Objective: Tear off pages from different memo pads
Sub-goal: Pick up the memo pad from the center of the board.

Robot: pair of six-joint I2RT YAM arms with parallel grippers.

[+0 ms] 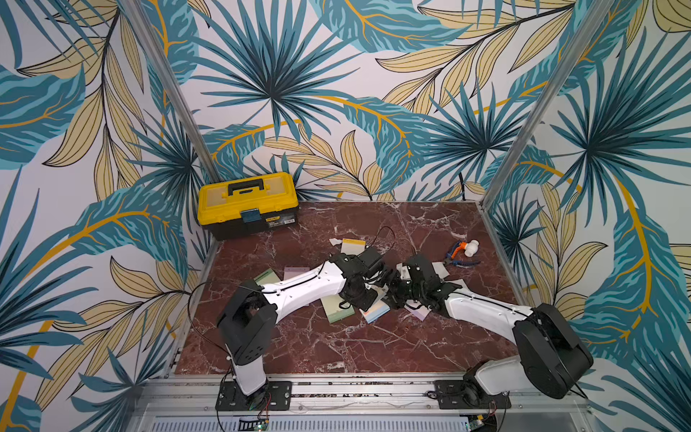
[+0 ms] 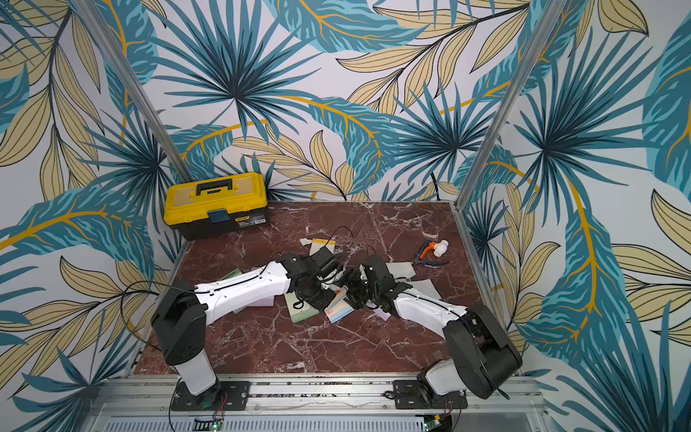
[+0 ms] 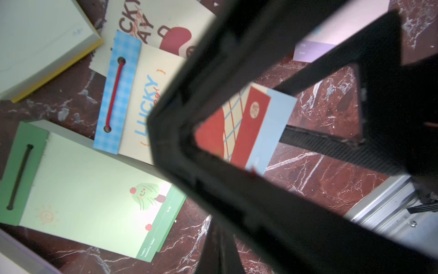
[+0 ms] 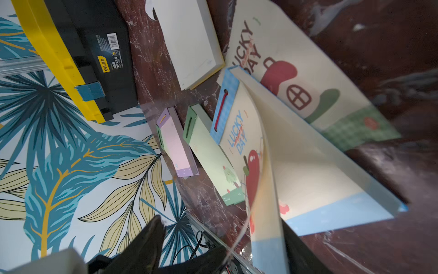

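Several memo pads [image 1: 338,314] lie scattered about the middle of the marble surface [image 1: 336,348]. A yellow toolbox [image 1: 246,204] stands off at 10 o'clock and pliers [image 1: 458,258] lie at 2 o'clock. Both arms meet over the blue-bound pad [image 3: 118,95], just toward 6 o'clock of centre. A green pad [image 3: 90,189] lies just beside it at 9 o'clock, and it rests partly on a loose house-printed page [image 4: 296,78].

The left tool [image 1: 368,297] is clenched and appears to bear down on that pad; whether it pinches anything I cannot tell. The right tool [image 1: 398,293] has its jaws standing well apart. The apple-printed top page [image 4: 266,201] curls up off the pad between them, joined to the pad at the gingham strip, and nothing visible is pinching it.

By the look of it, the sheet is thin, light and limp. It will likely buckle if pushed and rip raggedly if pulled askew. The best hold is probably the free bottom edge, opposite the corded strip, pinched flat between the pads of the jaws. The pull should run evenly across the strip so the tear follows the binding.

The pad itself looks light, and the polished surface should let it slide. It probably needs pinning close to the binding, clear of the page being lifted.
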